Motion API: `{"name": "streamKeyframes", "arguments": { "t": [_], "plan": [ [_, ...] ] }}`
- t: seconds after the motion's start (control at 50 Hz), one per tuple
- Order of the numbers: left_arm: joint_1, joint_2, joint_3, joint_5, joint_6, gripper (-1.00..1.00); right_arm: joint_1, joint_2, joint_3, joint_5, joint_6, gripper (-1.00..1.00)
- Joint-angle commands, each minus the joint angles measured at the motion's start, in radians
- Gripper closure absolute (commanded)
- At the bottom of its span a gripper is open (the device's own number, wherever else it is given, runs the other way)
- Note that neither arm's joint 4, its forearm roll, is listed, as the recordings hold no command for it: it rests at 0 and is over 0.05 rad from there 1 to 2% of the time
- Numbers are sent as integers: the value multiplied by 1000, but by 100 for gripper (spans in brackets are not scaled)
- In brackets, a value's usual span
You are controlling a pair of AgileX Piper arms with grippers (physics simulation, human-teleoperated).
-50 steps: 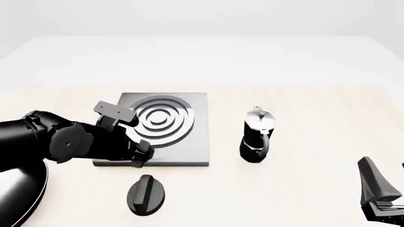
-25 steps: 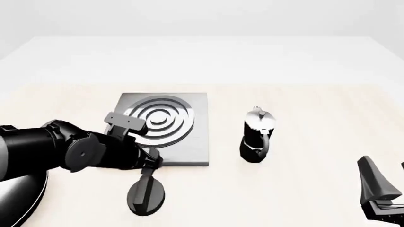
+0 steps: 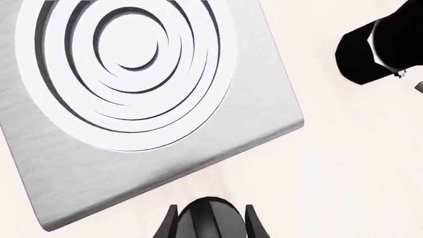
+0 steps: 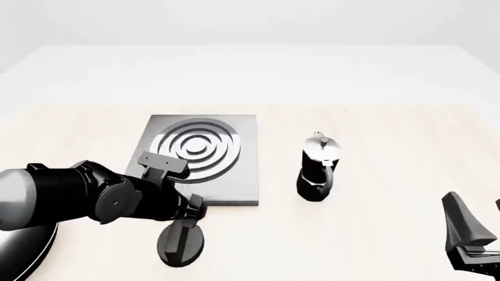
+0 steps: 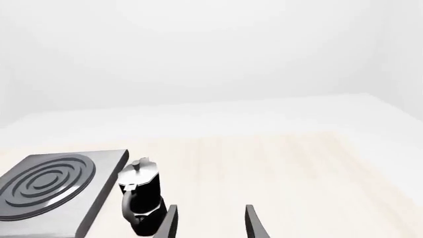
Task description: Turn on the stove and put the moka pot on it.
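Observation:
The stove is a flat grey slab point(image 4: 234, 175) with a silver ring burner point(image 4: 195, 147); the left wrist view shows the slab point(image 3: 258, 104) from above. Its black oval knob point(image 4: 180, 246) lies on the table in front of the slab. My left gripper point(image 4: 189, 219) hangs open right over the knob's far end, and the knob's ridge point(image 3: 210, 212) shows between the two fingers point(image 3: 169, 225). The moka pot point(image 4: 318, 168) stands upright to the right of the slab, also seen in the right wrist view point(image 5: 140, 198). My right gripper point(image 4: 478, 229) is open and empty at the near right.
The left arm's black body point(image 4: 55, 196) lies across the near left, covering the slab's front left corner. The pale wooden table point(image 4: 390, 129) ends at a far edge against a white background.
My left gripper has moved right and toward the near edge, off the slab's front, down over the knob. The right arm, moka pot and knob have not moved.

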State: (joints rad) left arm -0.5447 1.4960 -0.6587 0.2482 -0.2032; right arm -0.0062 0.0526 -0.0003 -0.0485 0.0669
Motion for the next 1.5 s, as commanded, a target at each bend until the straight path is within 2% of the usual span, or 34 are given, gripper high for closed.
{"name": "streamKeyframes", "arguments": {
  "t": [0.02, 0.66, 0.96, 1.5],
  "plan": [
    [3, 24, 12, -25, -1, -100, 0, 8, 0, -7, 3, -100],
    [-41, 105, 108, -157, -110, -100, 0, 17, 0, -10, 6, -100],
    [40, 105, 102, -162, -60, -100, 2, 29, 0, -20, 4, -100],
    [156, 83, 131, -182, -11, -100, 6, 49, 0, -35, -1, -100]
  ]
}}
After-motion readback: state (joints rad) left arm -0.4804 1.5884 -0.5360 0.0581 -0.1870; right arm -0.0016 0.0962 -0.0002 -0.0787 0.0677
